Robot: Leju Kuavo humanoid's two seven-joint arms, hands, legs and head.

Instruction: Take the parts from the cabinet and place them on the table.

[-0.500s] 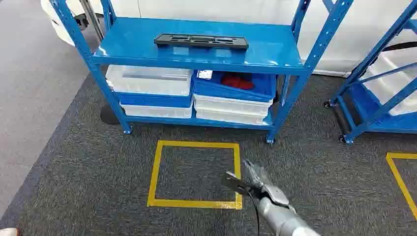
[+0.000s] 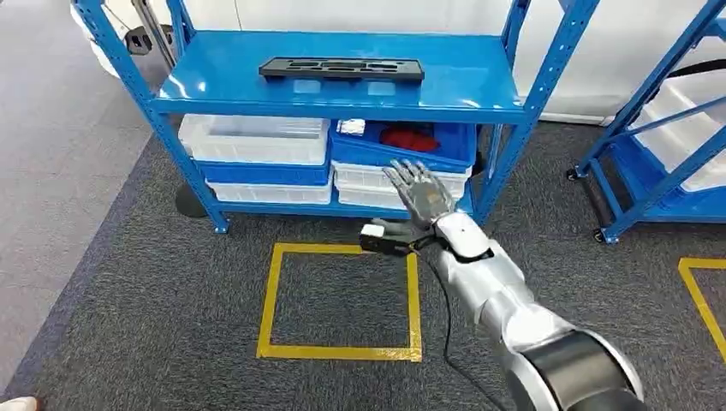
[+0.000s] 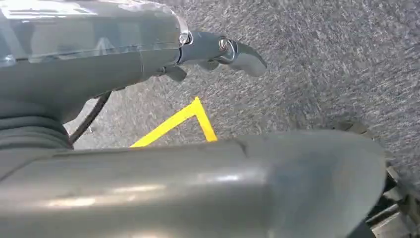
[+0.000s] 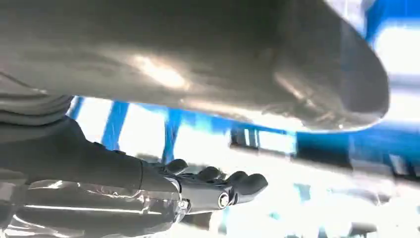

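Right hand (image 2: 419,193) has risen from the floor square toward the cabinet (image 2: 342,98), fingers spread, empty; black part (image 2: 341,68) lies crosswise on the top shelf, above and beyond it.

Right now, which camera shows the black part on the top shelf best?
The head view: the black part lies whole and sharp on the blue shelf, beyond the raised right hand. The right wrist view gives blurred blue framing; the left wrist view looks at carpet.

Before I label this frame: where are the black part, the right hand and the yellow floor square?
black part (image 2: 341,68), head view, middle of its top face.
right hand (image 2: 421,193), head view, palm.
yellow floor square (image 2: 269,301), head view, its left tape strip.
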